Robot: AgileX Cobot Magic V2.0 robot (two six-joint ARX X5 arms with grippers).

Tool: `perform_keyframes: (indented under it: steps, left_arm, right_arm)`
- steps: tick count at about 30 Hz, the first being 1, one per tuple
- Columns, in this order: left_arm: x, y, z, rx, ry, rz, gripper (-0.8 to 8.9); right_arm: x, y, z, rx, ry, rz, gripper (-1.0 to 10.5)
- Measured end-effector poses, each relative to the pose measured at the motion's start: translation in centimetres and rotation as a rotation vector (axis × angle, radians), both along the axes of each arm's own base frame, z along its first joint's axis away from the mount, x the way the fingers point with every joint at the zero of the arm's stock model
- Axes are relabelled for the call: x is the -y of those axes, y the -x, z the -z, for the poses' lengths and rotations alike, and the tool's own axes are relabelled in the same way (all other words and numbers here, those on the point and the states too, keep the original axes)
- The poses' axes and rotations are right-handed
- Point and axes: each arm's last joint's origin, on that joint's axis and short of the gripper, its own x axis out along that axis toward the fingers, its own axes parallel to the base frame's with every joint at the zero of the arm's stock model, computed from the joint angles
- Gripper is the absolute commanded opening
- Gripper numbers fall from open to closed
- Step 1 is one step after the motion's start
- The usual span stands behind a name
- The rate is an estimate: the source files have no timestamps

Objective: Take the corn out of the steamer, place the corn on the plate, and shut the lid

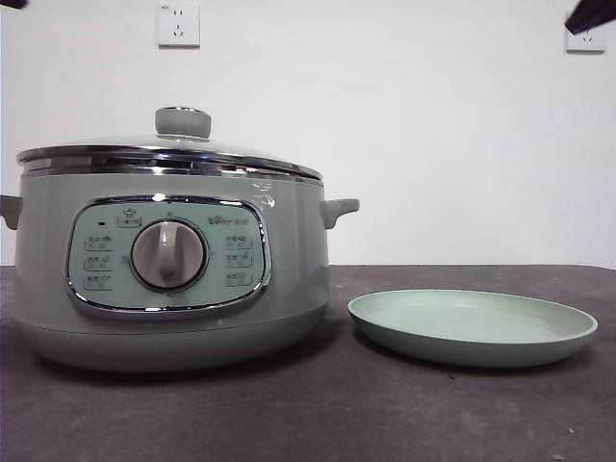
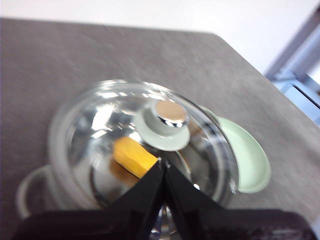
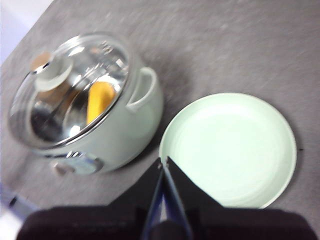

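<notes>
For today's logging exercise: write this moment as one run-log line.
lid: on steamer | corn: inside | plate: bare | left gripper: shut, above lid | right gripper: shut, above plate

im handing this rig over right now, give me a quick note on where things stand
Left gripper: shut, holding nothing, above the steamer.
Right gripper: shut, holding nothing, above the plate's near edge.
The lid is on the steamer; the corn lies inside, seen through the glass.
The plate sits bare beside the steamer.
Done: nothing.
Left: lift the lid, move the corn to the plate, close the lid.
</notes>
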Motion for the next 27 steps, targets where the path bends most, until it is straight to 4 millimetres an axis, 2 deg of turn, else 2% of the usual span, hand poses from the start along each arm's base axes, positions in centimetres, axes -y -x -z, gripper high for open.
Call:
perform_keyframes:
  steps: [2, 4, 5, 8, 9, 16, 21, 27]
  left_arm:
    - [0.1, -0.8, 0.0, -0.041, 0.000, 0.030, -0.03]
    - [0.2, -1.4, 0.1, -0.071, 0.001, 0.057, 0.05]
    - [0.3, -1.7, 0.1, -0.079, 0.002, 0.071, 0.40]
    - [0.4, -2.5, -0.3, -0.088, 0.000, 0.083, 3.42]
    - [0.5, -2.7, -0.4, -0.088, -0.001, 0.085, 3.96]
    - [1.9, -4.7, -2.0, -0.081, -0.047, 0.078, 4.09]
    - [4.1, -6.5, -3.1, -0.081, -0.119, 0.074, 4.07]
    - [7.2, -8.5, -2.7, -0.108, -0.239, 0.063, 4.07]
  right_arm:
    - [-0.1, -0.4, -0.5, -0.020, 0.014, -0.024, 0.6]
    - [-0.1, -0.7, -0.7, -0.027, 0.028, -0.037, 1.9]
    - [-0.2, -0.9, -0.8, -0.025, 0.031, -0.040, 2.6]
    - [-0.2, -1.2, -0.8, -0.023, 0.041, -0.042, 3.6]
    - [-0.2, -1.2, -0.8, -0.025, 0.044, -0.040, 3.6]
    - [-0.2, -1.4, -0.8, -0.022, 0.044, -0.040, 3.6]
    - [-0.2, -1.5, -0.8, -0.011, 0.043, -0.039, 3.6]
    - [-0.2, -1.5, -0.8, -0.011, 0.043, -0.039, 3.5]
